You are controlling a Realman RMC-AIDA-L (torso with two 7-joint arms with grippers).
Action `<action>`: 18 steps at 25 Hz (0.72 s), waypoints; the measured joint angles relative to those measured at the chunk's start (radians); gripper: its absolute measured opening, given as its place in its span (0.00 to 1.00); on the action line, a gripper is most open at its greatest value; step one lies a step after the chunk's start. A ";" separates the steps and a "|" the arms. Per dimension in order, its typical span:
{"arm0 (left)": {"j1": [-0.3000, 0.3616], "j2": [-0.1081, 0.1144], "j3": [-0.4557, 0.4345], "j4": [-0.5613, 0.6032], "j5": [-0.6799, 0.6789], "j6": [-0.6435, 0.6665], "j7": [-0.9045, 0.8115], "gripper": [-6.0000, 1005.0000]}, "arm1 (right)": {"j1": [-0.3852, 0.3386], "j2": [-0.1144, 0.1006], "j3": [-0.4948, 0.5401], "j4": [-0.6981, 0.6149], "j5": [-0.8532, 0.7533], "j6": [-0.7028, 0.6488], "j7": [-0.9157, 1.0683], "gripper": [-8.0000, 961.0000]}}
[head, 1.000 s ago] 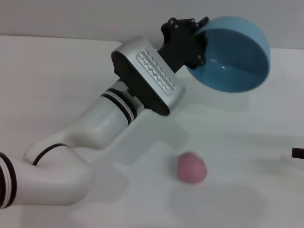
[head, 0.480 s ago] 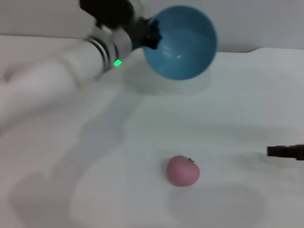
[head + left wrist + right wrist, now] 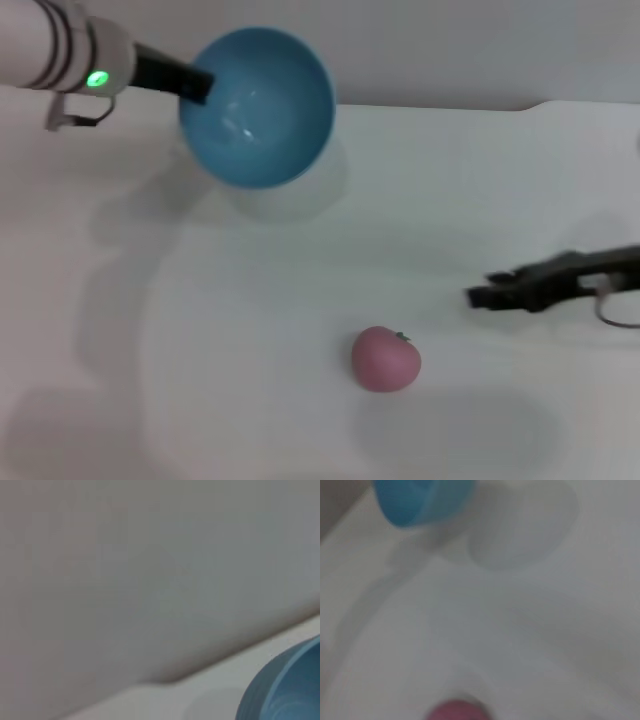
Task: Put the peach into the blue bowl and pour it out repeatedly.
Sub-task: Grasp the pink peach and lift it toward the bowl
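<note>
Two end effectors were mine. My left end effector (image 3: 195, 85) was clamped on the rim of the blue bowl (image 3: 257, 106), holding it tilted in the air above the far left part of the tabletop (image 3: 250, 330), its empty inside facing the near edge. The peach (image 3: 385, 359) lay alone on the tabletop toward the near edge, well apart from the bowl. My right end effector (image 3: 485, 296) reached in from the right edge near the peach, not touching it; whether its fingers were apart I cannot tell.
</note>
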 joint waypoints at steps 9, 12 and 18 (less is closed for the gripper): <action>0.012 0.010 -0.053 0.066 0.062 0.292 0.004 0.00 | 0.090 -0.001 -0.139 0.024 0.167 0.006 -0.083 0.65; 0.014 0.015 -0.055 0.079 0.066 0.358 0.008 0.01 | 0.105 0.000 -0.212 0.028 0.164 0.057 -0.076 0.66; 0.016 0.029 -0.057 0.080 0.083 0.453 0.002 0.01 | 0.121 0.001 -0.367 0.029 0.168 0.145 -0.005 0.66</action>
